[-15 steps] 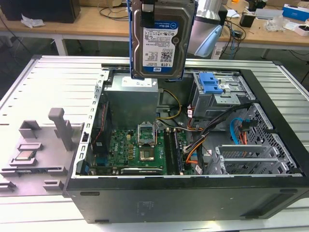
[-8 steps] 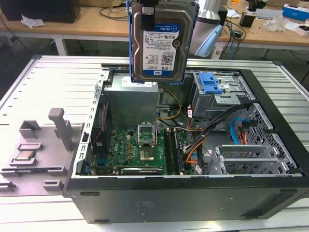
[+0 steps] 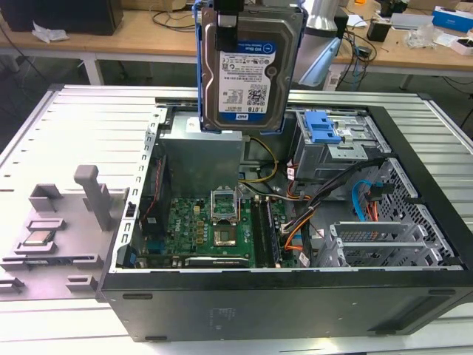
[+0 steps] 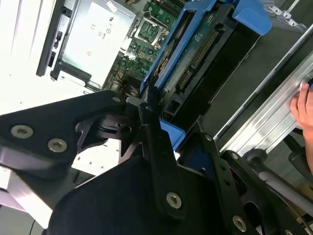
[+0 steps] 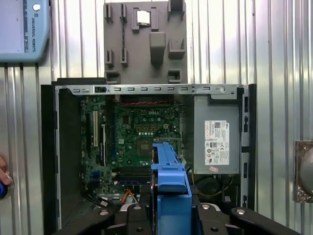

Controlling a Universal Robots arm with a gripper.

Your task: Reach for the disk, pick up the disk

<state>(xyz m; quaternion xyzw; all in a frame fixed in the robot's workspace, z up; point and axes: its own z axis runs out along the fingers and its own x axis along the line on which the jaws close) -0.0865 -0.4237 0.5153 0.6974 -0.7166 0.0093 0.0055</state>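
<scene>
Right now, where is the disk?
In the exterior view the disk hangs upright in the tool, top centre, clear above the open case and over its power supply.

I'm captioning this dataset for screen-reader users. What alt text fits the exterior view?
The gripper holds the disk upright in the air above an open computer case, its motherboard exposed. A grey tray lies on the exterior view's left.
</scene>
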